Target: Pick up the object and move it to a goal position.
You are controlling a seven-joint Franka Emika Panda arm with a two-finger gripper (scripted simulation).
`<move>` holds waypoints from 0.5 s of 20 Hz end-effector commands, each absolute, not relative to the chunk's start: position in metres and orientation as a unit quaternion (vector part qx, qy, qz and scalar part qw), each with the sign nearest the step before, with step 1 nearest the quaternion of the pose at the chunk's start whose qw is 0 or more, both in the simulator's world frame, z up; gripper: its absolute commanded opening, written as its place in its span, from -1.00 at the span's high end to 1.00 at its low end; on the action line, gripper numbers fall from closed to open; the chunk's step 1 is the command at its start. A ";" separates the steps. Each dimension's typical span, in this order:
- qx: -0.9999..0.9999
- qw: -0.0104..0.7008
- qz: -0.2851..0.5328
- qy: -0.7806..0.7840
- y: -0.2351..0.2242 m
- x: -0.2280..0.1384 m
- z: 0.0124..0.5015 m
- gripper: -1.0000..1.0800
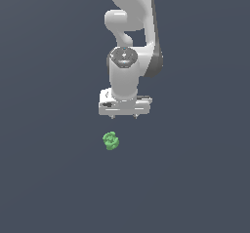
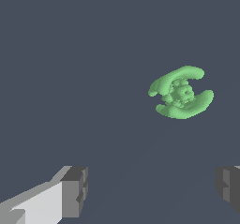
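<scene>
Your gripper (image 1: 124,115) has its jaws spread wide, holding nothing; the object (image 1: 111,141) lies ahead of them, untouched. The arm (image 1: 132,37) points straight down.

From where I sit, both views render flat and even, with a dim slate-blue background that shows no cast shadows and no glare. Soft shading rounds the white arm (image 1: 129,37), brightest on its upper curves. The green object (image 1: 111,141) is evenly lit and slightly jagged at its edges. I see no blur or edge distortion; the wrist view is equally sharp.
</scene>
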State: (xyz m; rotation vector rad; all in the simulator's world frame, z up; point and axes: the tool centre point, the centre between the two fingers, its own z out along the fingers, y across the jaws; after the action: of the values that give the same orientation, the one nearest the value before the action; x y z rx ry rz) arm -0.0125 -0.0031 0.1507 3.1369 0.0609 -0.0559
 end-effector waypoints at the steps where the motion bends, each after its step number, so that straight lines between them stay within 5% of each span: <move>1: 1.000 0.002 -0.018 0.019 -0.003 -0.013 0.151 -0.92; 10: 1.000 -0.002 -0.001 0.019 -0.003 -0.003 0.169 -0.92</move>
State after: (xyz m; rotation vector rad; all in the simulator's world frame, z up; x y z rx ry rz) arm -0.0038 -0.0029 0.1668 3.1443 0.0579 -0.0090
